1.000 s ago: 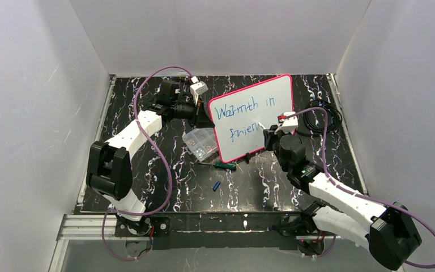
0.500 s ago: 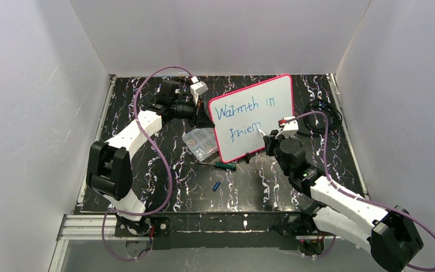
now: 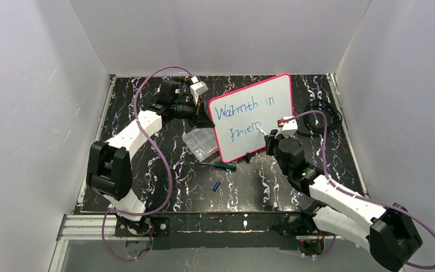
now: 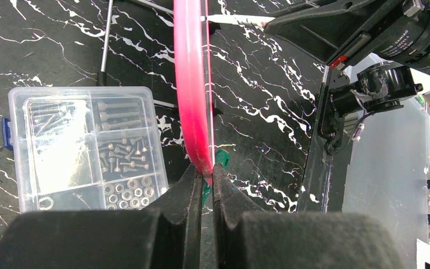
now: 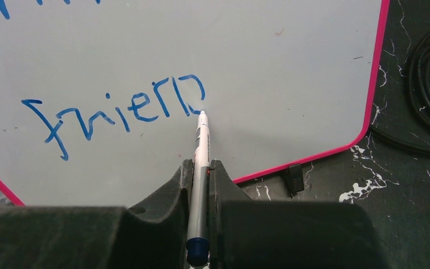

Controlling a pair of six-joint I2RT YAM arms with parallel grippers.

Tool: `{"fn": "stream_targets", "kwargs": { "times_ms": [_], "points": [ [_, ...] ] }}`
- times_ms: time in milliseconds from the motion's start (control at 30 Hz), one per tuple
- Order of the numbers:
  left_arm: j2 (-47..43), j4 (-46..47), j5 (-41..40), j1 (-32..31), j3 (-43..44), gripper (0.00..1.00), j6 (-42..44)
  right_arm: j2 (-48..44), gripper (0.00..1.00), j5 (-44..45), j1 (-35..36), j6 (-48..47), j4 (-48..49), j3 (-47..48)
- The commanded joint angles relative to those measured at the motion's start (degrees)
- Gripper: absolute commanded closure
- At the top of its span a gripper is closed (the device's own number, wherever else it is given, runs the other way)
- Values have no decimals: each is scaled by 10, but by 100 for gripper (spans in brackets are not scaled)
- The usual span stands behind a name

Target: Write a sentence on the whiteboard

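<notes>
left end effector (image 4: pixel 204 171) pinches whiteboard (image 4: pixel 190 84) rim to steady it | right end effector (image 5: pixel 201 165) pinches marker (image 5: pixel 201 140), tip on the sentence (image 5: pixel 117 109), second line unfinished

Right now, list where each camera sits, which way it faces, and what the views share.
Top external: fixed above and behind the robot, looking down at the table; shows left arm and right arm whole, left gripper and right gripper at the whiteboard.
Left wrist: on the left arm, looking along its shut fingers clamping the whiteboard's pink rim edge-on, screw box beside.
Right wrist: on the right arm, looking along the gripped marker at the blue sentence.
Shared: whiteboard in all three; screw box in top and left wrist.
</notes>
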Motion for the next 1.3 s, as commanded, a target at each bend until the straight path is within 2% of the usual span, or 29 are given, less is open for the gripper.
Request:
{"fn": "stream_targets", "kwargs": {
  "times_ms": [0, 633, 1267],
  "points": [
    [-37, -5, 31, -6, 22, 100, 8, 7, 99, 21, -2, -24, 34, 37],
    [-37, -5, 32, -6, 22, 100, 8, 40, 99, 23, -2, -57, 76, 84],
    [-36, -4, 33, -6, 22, 100, 7, 3, 99, 32, -2, 8, 10, 0]
  ]
}}
